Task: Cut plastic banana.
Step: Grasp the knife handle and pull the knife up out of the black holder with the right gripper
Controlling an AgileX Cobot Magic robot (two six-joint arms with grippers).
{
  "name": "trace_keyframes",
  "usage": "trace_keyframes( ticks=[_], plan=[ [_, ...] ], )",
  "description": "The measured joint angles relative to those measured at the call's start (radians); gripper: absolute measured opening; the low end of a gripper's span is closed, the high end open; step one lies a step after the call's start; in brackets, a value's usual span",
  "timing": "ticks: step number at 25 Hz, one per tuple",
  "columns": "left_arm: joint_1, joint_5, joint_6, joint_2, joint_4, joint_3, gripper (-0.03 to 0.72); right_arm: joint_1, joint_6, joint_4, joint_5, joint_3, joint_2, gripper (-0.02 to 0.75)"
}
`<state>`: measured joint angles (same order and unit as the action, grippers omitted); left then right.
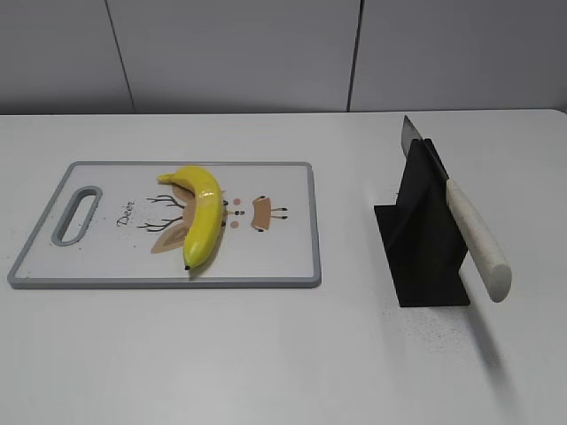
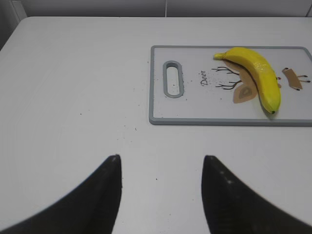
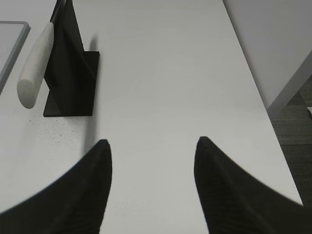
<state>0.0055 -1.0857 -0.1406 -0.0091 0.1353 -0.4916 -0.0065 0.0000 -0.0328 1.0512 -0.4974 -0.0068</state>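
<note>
You are looking at the plastic banana (image 1: 201, 214), a glossy bright yellow toy with a smooth curved body and a small dark tip at one end. It is whole, showing no split along its length. It lies flat on its side on the cutting board (image 1: 292, 257), roughly in the board's middle, resting over the printed deer drawing and partly covering it. In the exterior view its stem end points up and to the left, and its far tip reaches close to the board's near edge. In the left wrist view you see the same banana (image 2: 256, 75) arching across the board's right portion, untouched.
</note>
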Motion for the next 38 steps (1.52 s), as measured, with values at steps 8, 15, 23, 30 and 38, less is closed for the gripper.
trace_keyframes(
  ticks=[8, 15, 23, 30, 38],
  plan=[
    [0.000, 0.000, 0.000, 0.000, 0.000, 0.000, 0.499, 0.000, 0.000, 0.006, 0.000, 0.000, 0.000, 0.413],
    [0.000, 0.000, 0.000, 0.000, 0.000, 0.000, 0.499, 0.000, 0.000, 0.071, -0.001, -0.003, 0.000, 0.434],
    [0.000, 0.000, 0.000, 0.000, 0.000, 0.000, 0.499, 0.000, 0.000, 0.112, 0.000, -0.104, 0.181, 0.675],
    [0.000, 0.000, 0.000, 0.000, 0.000, 0.000, 0.499, 0.000, 0.059, 0.077, -0.001, -0.231, 0.463, 0.631],
    [0.000, 0.000, 0.000, 0.000, 0.000, 0.000, 0.499, 0.050, 0.068, -0.027, 0.025, -0.366, 0.791, 0.586]
  ],
)
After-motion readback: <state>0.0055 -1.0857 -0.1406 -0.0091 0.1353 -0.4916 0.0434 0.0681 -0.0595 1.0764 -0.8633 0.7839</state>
